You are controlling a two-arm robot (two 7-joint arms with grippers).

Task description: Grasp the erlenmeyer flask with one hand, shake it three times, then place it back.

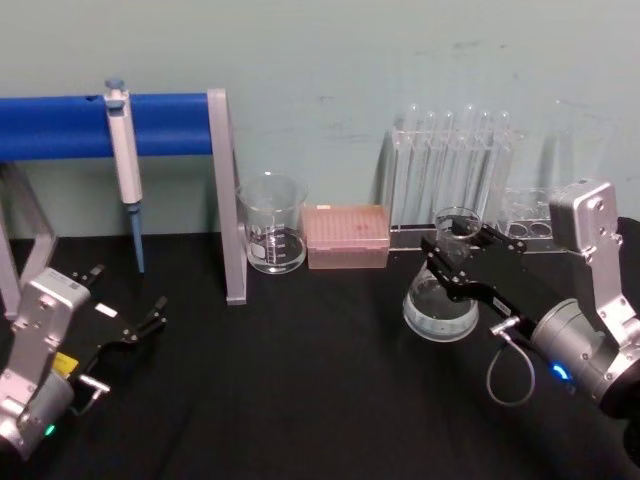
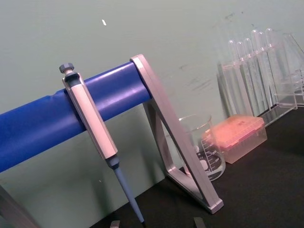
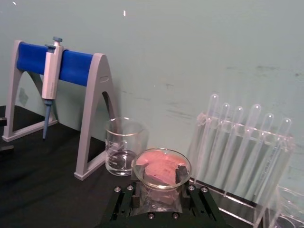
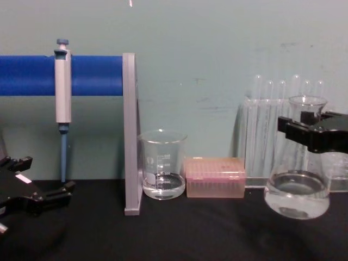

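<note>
Right gripper (image 1: pixel 458 250) squeezes the erlenmeyer flask (image 1: pixel 440 305) by its thin neck, so the wide bottom hangs free for shaking | flask is in front of the test tube rack (image 1: pixel 455 170), maybe just off the black table (image 1: pixel 300 380), hard to tell | flask: a little clear water; beaker (image 1: pixel 271 225): a little too | left gripper (image 1: pixel 130 292) rests far left, jaws spread, holding nothing
</note>
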